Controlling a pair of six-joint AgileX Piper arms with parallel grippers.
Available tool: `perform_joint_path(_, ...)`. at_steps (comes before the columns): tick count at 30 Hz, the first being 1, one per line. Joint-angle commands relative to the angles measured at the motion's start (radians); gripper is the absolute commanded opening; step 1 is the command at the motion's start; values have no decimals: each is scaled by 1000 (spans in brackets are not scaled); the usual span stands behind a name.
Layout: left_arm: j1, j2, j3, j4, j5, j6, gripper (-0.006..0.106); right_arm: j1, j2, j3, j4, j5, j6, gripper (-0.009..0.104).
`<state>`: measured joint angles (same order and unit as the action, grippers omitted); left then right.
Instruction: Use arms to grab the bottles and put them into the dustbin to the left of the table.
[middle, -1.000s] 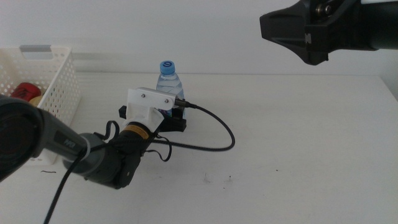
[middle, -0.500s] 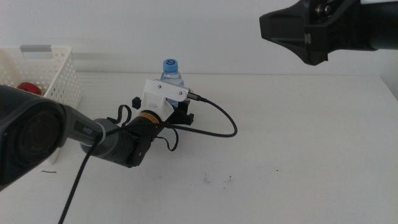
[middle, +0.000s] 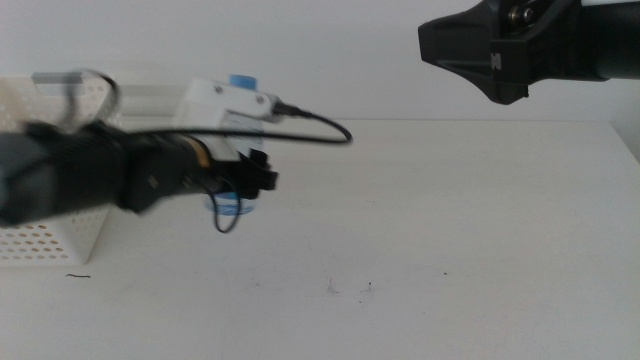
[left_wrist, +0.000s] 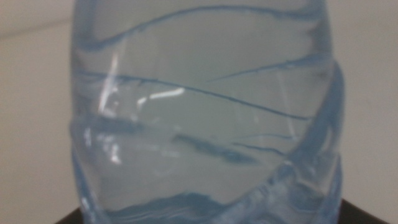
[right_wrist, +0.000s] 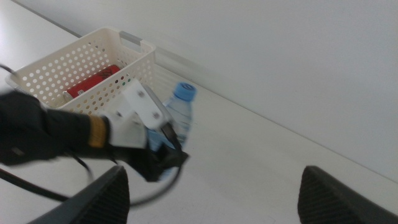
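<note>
My left gripper (middle: 247, 186) is shut on the clear water bottle (middle: 233, 207) and holds it above the table (middle: 450, 230), just right of the dustbin (middle: 40, 240). The blue cap (middle: 241, 80) shows above the blurred arm. In the left wrist view the bottle (left_wrist: 205, 124) fills the picture, with dark jaw edges at its base. The right wrist view shows the bottle (right_wrist: 178, 115), the left gripper (right_wrist: 158, 158) and the white perforated dustbin (right_wrist: 56, 65) with a red can (right_wrist: 93, 81) inside. My right gripper (middle: 495, 55) hangs high at the back right, open and empty.
The left arm's black cable (middle: 320, 125) loops to the right of the bottle. A few small dark specks (middle: 350, 288) mark the tabletop near the front. The table's right edge (middle: 625, 150) is in view.
The left arm has lifted the water bottle off the table and swung it left toward the dustbin. The right arm has not moved.
</note>
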<state>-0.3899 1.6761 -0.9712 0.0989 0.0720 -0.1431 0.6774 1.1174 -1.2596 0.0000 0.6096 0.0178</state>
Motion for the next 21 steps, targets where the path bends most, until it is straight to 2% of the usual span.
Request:
perform_joint_path(1,15,-95,-49,-64,196,46,-2,-1,-6,-3,-13,-6,1,84)
perform_joint_path(3,78,-141,-139,-250,428,297,-2,-1,-6,-3,-13,-6,1,84)
perform_joint_path(5,158,-155,-246,-352,626,463,-2,-1,-6,-3,-13,-6,1,84)
perform_joint_path(12,448,-80,-634,-352,1057,547,-2,-1,-6,-3,-13,-6,1,84)
perform_joint_path(18,632,22,-778,-429,1093,600,-2,-1,-6,-3,-13,-6,1,84)
perform_joint_path(21,699,78,-807,-433,1098,621,-2,-1,-6,-3,-13,-6,1,84)
